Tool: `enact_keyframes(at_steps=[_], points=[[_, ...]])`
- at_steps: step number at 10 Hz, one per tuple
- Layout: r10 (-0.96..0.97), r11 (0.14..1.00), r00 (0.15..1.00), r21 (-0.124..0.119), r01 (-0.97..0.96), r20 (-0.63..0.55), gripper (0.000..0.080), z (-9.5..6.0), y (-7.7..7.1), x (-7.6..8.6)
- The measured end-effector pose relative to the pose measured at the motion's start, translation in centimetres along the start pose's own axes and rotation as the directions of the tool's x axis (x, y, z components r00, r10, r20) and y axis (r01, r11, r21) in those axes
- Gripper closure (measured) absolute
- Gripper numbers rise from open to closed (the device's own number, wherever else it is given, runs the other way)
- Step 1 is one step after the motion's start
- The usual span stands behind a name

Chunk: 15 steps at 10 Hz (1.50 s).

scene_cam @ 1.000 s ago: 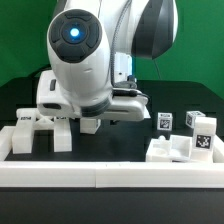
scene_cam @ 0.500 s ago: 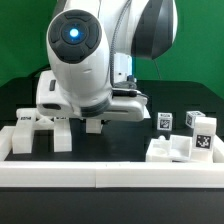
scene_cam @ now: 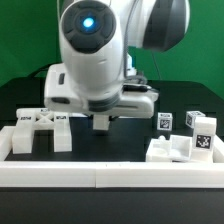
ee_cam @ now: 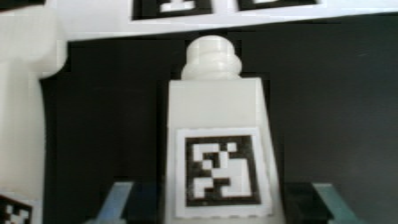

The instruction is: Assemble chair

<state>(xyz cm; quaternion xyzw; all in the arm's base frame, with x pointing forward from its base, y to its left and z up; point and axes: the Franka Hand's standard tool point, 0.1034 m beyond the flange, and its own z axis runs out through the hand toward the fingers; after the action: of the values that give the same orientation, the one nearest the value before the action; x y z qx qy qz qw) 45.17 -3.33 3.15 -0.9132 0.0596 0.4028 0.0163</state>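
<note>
A white chair post (ee_cam: 221, 120) with a rounded peg at one end and a black-and-white tag fills the wrist view, lying over the black table. My gripper (ee_cam: 222, 205) straddles its tagged end, one fingertip (ee_cam: 118, 200) on each side, shut on it. In the exterior view the gripper (scene_cam: 101, 122) hangs low over the table under the big white arm, and the post shows between its dark fingers. More white chair parts (scene_cam: 40, 130) with tags stand at the exterior view's left. One of them (ee_cam: 25, 110) shows beside the post in the wrist view.
Two small tagged white blocks (scene_cam: 165, 121) (scene_cam: 203, 125) and a chunky white part (scene_cam: 180, 148) sit at the exterior view's right. A long low white border rail (scene_cam: 110, 176) runs along the front. The marker board (ee_cam: 196, 10) lies beyond the post's peg end.
The jaws have closed from wide onto the post. The arm has shifted toward the exterior view's right, and the white post that showed under the hand still shows there.
</note>
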Motion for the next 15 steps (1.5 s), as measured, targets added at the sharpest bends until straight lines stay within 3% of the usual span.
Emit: enact_keyframes(at_steps=[4,5,8,10,13,14,15], points=[[-0.023,1.000,0.998,0.005,0.023,-0.062,0.0509,-4.9,-2.4,-2.4],[-0.025,1.000,0.997,0.006,0.025,-0.078,0.0509,-5.8,-2.5,-2.4],[-0.024,1.000,0.987,0.004,0.025,-0.156,0.0509,-6.0,-2.4,-1.3],[-0.030,0.999,0.953,0.002,0.032,-0.301,0.0509,-6.7,-2.5,-0.6],[-0.045,0.999,0.891,0.003,0.052,-0.452,0.0509,-10.6,-3.5,-0.7],[-0.045,0.999,0.849,0.002,0.054,-0.526,0.0509,-11.5,-3.6,-0.5],[-0.042,0.999,0.803,0.000,0.052,-0.595,0.0509,-11.3,-3.5,-0.3]])
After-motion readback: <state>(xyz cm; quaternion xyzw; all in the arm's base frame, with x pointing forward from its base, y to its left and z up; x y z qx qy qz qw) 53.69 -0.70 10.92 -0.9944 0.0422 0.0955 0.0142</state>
